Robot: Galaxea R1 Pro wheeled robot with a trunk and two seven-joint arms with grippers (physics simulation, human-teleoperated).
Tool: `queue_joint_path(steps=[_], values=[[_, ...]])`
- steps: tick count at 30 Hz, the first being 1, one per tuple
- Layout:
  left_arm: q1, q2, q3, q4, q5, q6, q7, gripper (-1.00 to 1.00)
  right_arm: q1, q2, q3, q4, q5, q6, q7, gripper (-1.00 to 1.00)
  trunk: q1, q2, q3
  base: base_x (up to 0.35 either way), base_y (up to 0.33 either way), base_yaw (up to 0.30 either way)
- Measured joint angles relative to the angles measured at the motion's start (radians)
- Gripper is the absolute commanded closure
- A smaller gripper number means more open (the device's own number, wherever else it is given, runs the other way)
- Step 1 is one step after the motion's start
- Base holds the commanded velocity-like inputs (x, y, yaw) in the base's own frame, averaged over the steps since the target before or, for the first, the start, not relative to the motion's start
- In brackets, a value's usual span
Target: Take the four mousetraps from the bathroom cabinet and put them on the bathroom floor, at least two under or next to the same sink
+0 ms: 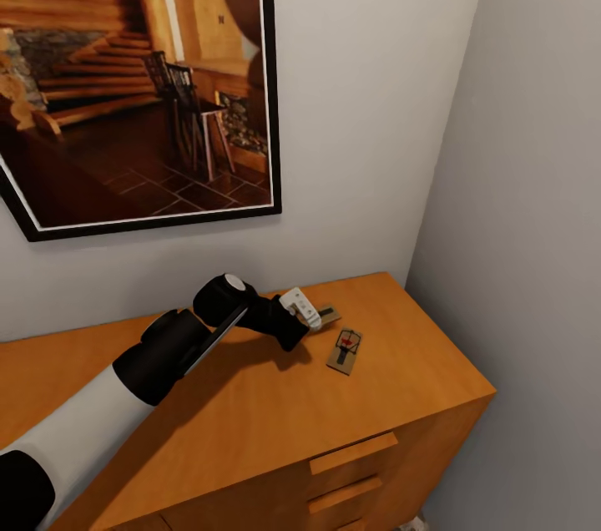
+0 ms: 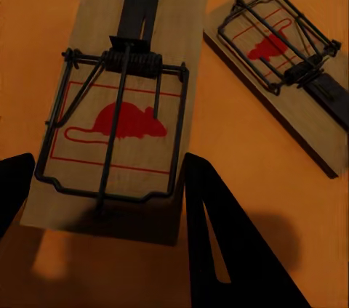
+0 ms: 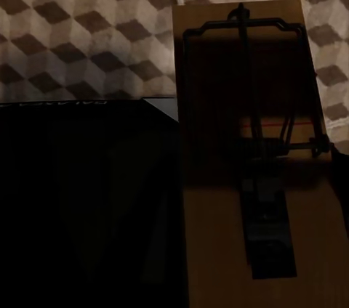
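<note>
Two mousetraps lie on the orange-brown cabinet [image 1: 250,414] near its right end. My left gripper [image 1: 321,318] reaches over the nearer-to-wall mousetrap [image 1: 331,316]; the other mousetrap [image 1: 344,350] sits just beside it. In the left wrist view the gripper [image 2: 109,199] is open, its dark fingers [image 2: 218,235] straddling one end of a mousetrap [image 2: 123,104] with a red mouse print, and the second mousetrap [image 2: 280,54] lies apart. My right gripper [image 3: 256,170] is shut on another mousetrap [image 3: 218,250], held over the cube-patterned bathroom floor [image 3: 87,25].
A large framed picture [image 1: 133,72] hangs on the wall behind the cabinet. A grey side wall [image 1: 517,222] stands close to the cabinet's right end. Drawer fronts with slot handles [image 1: 351,452] face me below the top's front edge.
</note>
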Motion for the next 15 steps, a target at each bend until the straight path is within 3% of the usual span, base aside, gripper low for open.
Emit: queue_joint_path(steps=[11, 15], values=[[0.000, 0.001, 0.002, -0.017, 0.000, 0.001, 0.000, 1.00, 0.000, -0.001, 0.000, 0.000, 0.000, 0.000, 0.000, 1.00, 0.000, 0.000, 0.000, -0.008, 0.000, 0.000], [0.000, 0.000, 0.001, -0.017, 0.000, 0.000, 0.000, 1.00, 0.001, 0.000, 0.000, 0.000, 0.000, 0.000, 0.000, 1.00, 0.000, 0.000, 0.000, -0.225, 0.000, 0.000]])
